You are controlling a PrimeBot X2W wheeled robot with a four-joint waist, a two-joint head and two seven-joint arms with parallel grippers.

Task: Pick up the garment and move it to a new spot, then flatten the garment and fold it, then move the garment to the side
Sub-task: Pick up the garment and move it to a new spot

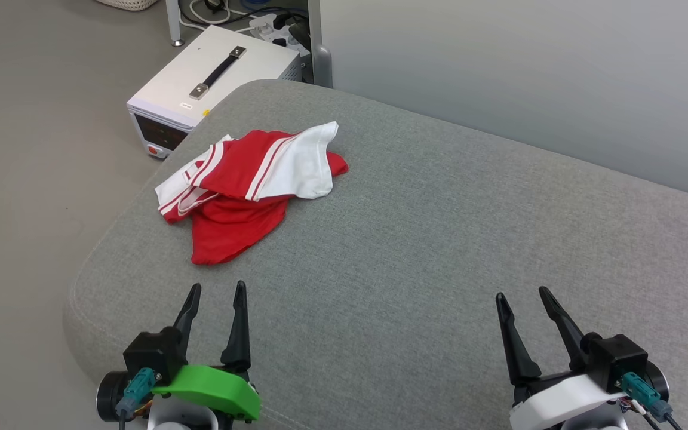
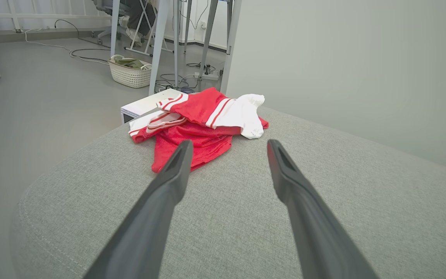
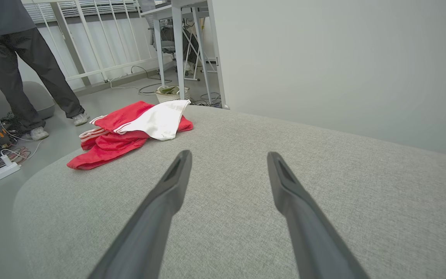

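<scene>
As garment (image 1: 242, 179) lies bunched, box label (image 1: 186, 106) unreadable

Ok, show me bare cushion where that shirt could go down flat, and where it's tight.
Free: the broad grey cushion right of the garment, out toward the wall, and the strip between the left gripper and right gripper. Crowded: the far left corner, where the garment lies near the rounded edge by the white box.
</scene>
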